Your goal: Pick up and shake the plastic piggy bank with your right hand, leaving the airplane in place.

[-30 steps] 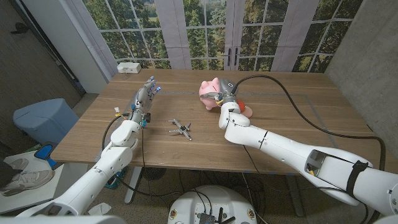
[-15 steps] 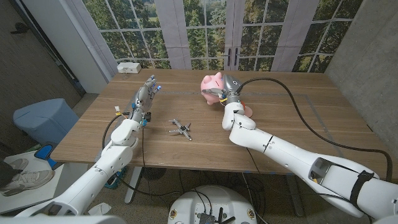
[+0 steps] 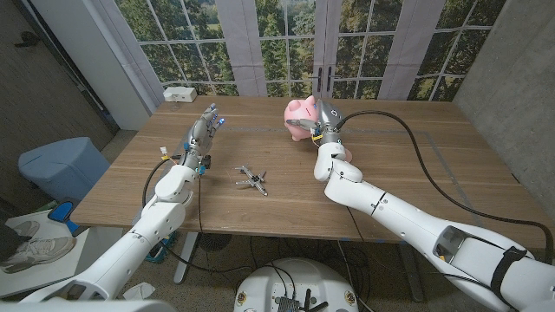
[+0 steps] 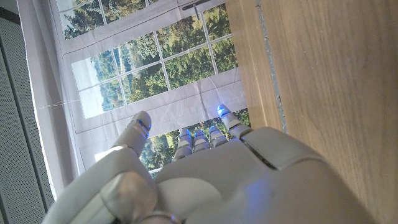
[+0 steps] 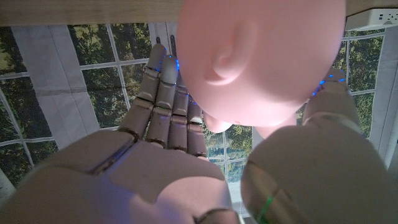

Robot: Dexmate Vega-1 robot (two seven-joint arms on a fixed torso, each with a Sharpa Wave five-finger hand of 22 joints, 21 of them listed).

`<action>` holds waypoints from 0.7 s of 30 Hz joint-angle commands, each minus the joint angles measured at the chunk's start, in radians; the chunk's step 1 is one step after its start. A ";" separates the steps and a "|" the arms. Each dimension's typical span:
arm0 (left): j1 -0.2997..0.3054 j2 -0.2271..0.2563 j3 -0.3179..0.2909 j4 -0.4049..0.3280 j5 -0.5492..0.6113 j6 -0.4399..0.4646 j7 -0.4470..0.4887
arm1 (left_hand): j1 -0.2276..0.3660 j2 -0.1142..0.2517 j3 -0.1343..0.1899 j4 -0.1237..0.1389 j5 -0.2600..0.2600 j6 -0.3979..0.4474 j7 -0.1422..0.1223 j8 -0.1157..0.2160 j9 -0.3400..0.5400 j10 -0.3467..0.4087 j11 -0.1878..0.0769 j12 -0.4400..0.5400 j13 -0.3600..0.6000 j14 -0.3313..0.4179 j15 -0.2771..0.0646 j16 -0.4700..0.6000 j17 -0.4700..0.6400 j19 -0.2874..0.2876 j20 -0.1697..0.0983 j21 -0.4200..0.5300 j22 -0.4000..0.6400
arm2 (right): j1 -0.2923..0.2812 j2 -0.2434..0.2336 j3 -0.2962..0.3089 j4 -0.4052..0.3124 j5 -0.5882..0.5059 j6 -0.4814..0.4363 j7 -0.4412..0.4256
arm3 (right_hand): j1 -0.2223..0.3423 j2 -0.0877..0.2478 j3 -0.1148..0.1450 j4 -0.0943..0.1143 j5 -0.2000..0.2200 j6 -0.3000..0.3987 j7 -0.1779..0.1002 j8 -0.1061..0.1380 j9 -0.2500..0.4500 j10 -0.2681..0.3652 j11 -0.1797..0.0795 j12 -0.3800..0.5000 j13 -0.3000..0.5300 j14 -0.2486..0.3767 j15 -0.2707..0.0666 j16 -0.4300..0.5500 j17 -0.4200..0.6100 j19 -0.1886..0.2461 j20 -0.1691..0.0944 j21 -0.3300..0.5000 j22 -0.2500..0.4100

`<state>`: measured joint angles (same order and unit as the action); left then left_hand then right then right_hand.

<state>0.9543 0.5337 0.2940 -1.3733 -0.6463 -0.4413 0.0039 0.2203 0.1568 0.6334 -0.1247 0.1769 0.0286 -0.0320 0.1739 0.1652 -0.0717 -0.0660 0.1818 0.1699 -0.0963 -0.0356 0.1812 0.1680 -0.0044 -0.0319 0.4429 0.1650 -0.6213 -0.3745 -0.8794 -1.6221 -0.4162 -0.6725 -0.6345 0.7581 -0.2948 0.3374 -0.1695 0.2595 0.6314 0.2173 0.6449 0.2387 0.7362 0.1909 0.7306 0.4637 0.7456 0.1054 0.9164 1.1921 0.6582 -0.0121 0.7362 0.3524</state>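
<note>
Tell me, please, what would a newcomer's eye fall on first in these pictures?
The pink piggy bank draws the eye first, gripped by the right hand over the far middle of the wooden table. Next comes the small metal airplane, lying alone near the table's middle. The left hand waits with fingers extended on the table's left side.

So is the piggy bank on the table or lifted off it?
Lifted: the right robot hand holds the piggy bank above the table.
</note>
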 commanded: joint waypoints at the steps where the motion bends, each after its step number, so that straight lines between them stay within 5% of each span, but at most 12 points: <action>1: 0.001 0.001 0.000 -0.005 0.005 0.000 0.008 | 0.010 0.000 0.003 -0.010 -0.003 -0.001 0.000 0.004 0.005 -0.007 0.005 0.008 0.005 0.003 -0.011 0.000 0.001 0.004 -0.013 -0.004 0.005 | -0.034 0.006 0.068 -0.005 0.020 0.053 -0.036 | 0.371 0.368 0.175 -0.001 0.006 0.294 -0.193 0.024 0.100 0.313 -0.310 0.003 0.302 0.193 -0.327 -0.002 0.007 -0.025 -0.016 0.008 0.001; 21: -0.002 0.004 0.002 -0.017 0.014 0.008 0.017 | 0.009 0.000 -0.003 -0.014 -0.003 -0.001 -0.001 0.004 0.005 -0.007 0.005 0.008 0.005 0.003 -0.012 -0.001 0.001 0.007 -0.012 -0.013 0.005 | -0.108 -0.008 0.222 -0.046 0.197 0.190 -0.044 | 0.365 0.363 0.192 -0.001 0.012 0.292 -0.191 0.018 0.106 0.313 -0.308 -0.002 0.308 0.196 -0.327 -0.012 0.027 -0.037 -0.017 0.033 -0.010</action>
<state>0.9527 0.5360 0.2951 -1.3818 -0.6376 -0.4364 0.0137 0.2203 0.1568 0.6262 -0.1319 0.1769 0.0286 -0.0320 0.1739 0.1652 -0.0717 -0.0660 0.1818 0.1699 -0.0964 -0.0357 0.1812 0.1679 -0.0030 -0.0304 0.4350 0.1650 -0.6908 -0.3745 -0.7365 -1.6506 -0.3151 -0.5605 -0.6720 0.7581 -0.2948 0.3374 -0.1695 0.2670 0.6326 0.2162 0.6449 0.2387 0.7361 0.1908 0.7267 0.4641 0.7455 0.1052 0.9049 1.2157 0.6512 -0.0054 0.7623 0.3430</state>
